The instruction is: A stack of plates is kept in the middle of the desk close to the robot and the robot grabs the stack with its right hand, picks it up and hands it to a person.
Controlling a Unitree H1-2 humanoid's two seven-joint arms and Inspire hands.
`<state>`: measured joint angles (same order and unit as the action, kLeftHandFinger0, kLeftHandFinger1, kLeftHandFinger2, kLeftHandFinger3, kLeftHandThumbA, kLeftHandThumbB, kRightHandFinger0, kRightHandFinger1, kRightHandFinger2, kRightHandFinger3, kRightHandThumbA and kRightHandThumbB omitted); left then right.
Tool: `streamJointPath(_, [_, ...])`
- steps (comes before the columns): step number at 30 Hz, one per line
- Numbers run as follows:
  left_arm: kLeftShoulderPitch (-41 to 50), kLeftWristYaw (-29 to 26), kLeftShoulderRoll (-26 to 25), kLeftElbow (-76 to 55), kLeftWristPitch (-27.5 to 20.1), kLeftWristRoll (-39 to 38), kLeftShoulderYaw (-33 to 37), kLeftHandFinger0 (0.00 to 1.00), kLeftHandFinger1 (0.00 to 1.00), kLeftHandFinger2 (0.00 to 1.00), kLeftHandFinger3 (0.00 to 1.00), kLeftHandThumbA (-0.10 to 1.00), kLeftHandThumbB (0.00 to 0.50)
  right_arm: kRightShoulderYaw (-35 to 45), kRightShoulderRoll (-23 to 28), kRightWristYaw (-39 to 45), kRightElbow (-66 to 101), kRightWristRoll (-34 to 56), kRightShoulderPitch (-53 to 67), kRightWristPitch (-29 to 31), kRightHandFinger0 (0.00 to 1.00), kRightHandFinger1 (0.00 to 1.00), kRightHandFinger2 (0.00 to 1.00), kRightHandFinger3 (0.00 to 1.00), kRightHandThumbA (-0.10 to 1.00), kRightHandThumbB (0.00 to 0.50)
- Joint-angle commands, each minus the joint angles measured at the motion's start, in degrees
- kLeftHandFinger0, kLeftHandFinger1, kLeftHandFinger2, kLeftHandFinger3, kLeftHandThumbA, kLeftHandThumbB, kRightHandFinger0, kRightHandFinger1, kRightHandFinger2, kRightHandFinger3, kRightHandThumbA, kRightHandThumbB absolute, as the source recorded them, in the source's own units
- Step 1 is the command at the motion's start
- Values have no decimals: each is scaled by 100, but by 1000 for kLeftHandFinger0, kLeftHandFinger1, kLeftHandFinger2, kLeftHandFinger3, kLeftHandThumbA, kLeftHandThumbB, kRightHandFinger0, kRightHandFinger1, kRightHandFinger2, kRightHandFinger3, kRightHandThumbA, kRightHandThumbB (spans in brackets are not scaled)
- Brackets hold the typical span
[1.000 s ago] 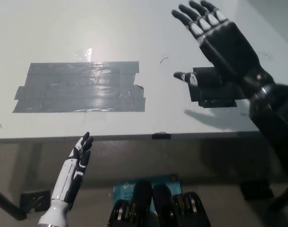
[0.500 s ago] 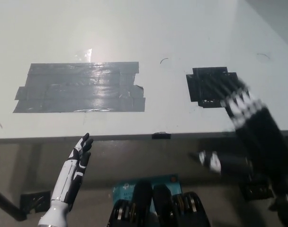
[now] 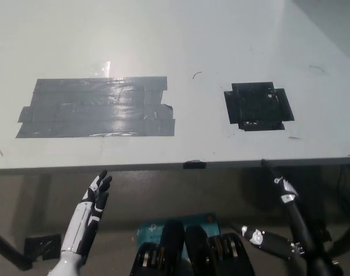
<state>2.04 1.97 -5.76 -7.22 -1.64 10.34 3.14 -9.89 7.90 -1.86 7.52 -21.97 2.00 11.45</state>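
No stack of plates and no person show in the head view. My black right hand (image 3: 287,221) hangs low at the bottom right, below the desk's front edge (image 3: 163,167), with its fingers spread apart and nothing in it. My white left hand (image 3: 91,204) rests at the lower left, also below the desk edge, fingers straight and apart, holding nothing.
On the white desk lie a large patch of grey tape (image 3: 97,115) at the left and a smaller black tape patch (image 3: 257,106) at the right. A small black tab (image 3: 194,165) sits on the front edge. Floor shows below the desk.
My right hand has dropped from above the black tape patch, back over the desk's front edge, down to the bottom right. The left hand has stayed put.
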Motion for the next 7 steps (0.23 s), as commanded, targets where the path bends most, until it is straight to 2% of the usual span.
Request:
streamJointPath(1, [-48, -61, 21, -145, -223, -36, -20, 1000, 1000, 1000, 1000, 1000, 95, 149, -46, -7, -340, 619, -167, 473, 1000, 1000, 1000, 1000, 922, 408])
streamJointPath(4, [-57, -88, 33, -133, -259, 9, -17, 1000, 1000, 1000, 1000, 1000, 88, 60, 20, 186, -291, 598, -164, 286, 1000, 1000, 1000, 1000, 952, 433])
streamJointPath(7, [-75, -102, 34, -100, -301, -2, -35, 1000, 1000, 1000, 1000, 1000, 82, -23, 88, 359, -293, 604, -195, 152, 1000, 1000, 1000, 1000, 934, 415])
